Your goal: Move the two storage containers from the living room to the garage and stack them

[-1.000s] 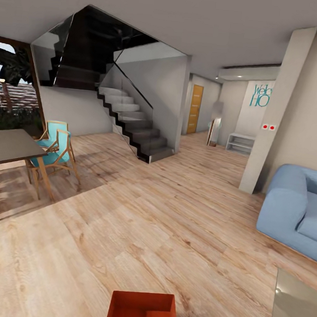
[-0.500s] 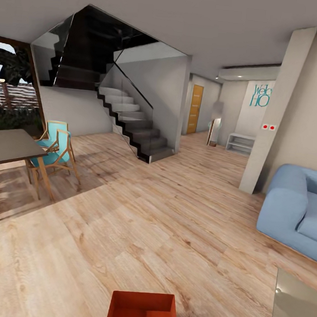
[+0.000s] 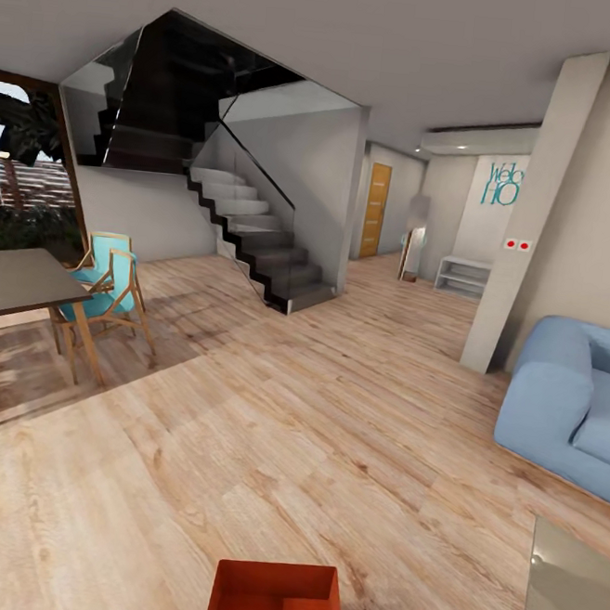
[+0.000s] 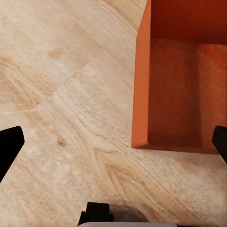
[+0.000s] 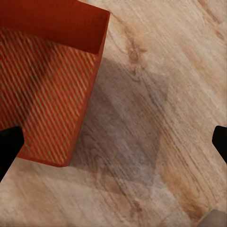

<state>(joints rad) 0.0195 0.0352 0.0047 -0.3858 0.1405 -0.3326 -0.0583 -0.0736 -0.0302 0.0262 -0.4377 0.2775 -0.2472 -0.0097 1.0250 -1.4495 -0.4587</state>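
An orange-red storage container (image 3: 274, 600) sits open-topped on the living room's light wood plank floor (image 3: 311, 436), at the bottom middle of the head view. In the left wrist view my left gripper (image 4: 114, 144) is open, its dark fingertips (image 4: 9, 147) far apart, and the container (image 4: 177, 85) lies ahead toward one finger. My right gripper (image 5: 114, 142) is open too, with the container (image 5: 47, 90) ahead beside one fingertip (image 5: 8, 147). Neither gripper touches it. The garage and its floor are out of view.
A blue sofa (image 3: 570, 405) stands at the right, with a glossy low table corner (image 3: 567, 601) in front of it. A dark table (image 3: 13, 282) and a teal chair (image 3: 106, 286) are at the left. Ahead are a staircase (image 3: 255, 240), a pillar (image 3: 528, 215) and a hallway with a wooden door (image 3: 376, 209).
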